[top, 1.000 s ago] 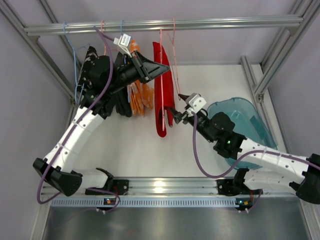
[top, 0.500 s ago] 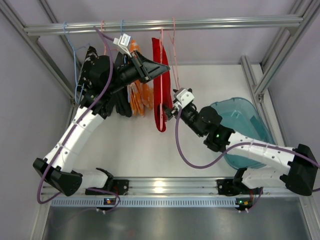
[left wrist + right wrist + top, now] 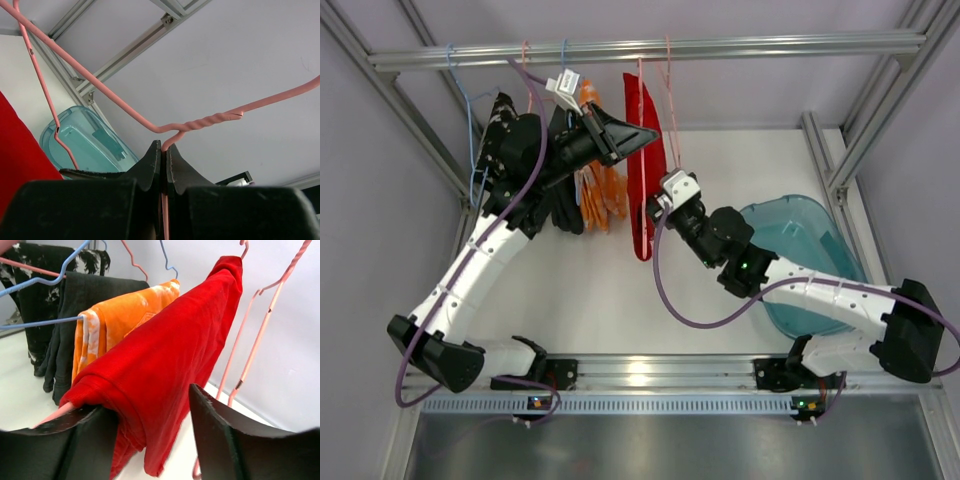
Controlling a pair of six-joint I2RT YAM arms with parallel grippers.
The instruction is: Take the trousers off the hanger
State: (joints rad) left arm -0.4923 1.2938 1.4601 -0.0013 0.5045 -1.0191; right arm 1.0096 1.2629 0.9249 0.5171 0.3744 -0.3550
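Bright, even, diffuse light; faint soft shadows on table (image 3: 590, 300); glare spot on front rail (image 3: 640, 374); wrist views soft along bottom edge.

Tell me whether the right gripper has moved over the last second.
Yes. The right gripper has moved left, away from the translucent teal plastic tub and up to the hanging bright red cloth trousers.

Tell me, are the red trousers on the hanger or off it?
On the hanger. The red trousers drape over a pink hanger, whose bar pokes out under their fold.
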